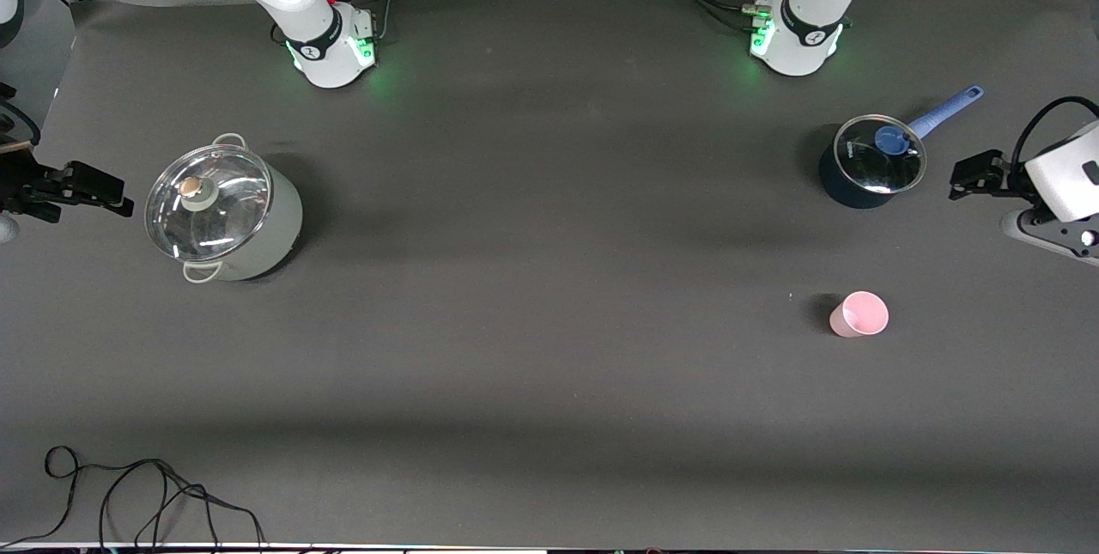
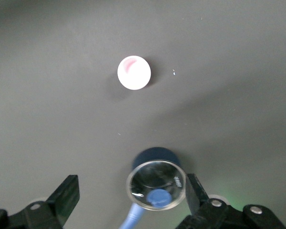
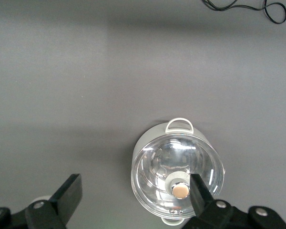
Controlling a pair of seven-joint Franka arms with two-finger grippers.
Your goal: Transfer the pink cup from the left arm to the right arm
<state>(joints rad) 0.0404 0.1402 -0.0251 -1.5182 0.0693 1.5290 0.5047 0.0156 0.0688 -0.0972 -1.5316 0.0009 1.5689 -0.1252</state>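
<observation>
Both tools wide and empty, pink cup upright on the bench.

Front view: the pink cup (image 1: pixel 859 314) stands nearer the camera than the blue saucepan (image 1: pixel 871 161); the left tool (image 1: pixel 968 175) hangs beside that saucepan, the right tool (image 1: pixel 81 186) by the grey pot (image 1: pixel 223 210).
Left wrist view: its fingers (image 2: pixel 66 196) spread wide, the cup apart from the saucepan.
Right wrist view: fingers (image 3: pixel 69 193) wide above the grey pot.

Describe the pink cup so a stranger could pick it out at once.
Find the dark blue saucepan at the left arm's end of the table. The pink cup stands alone nearer the front camera. It is small, pale pink, with no lid or handle.
</observation>
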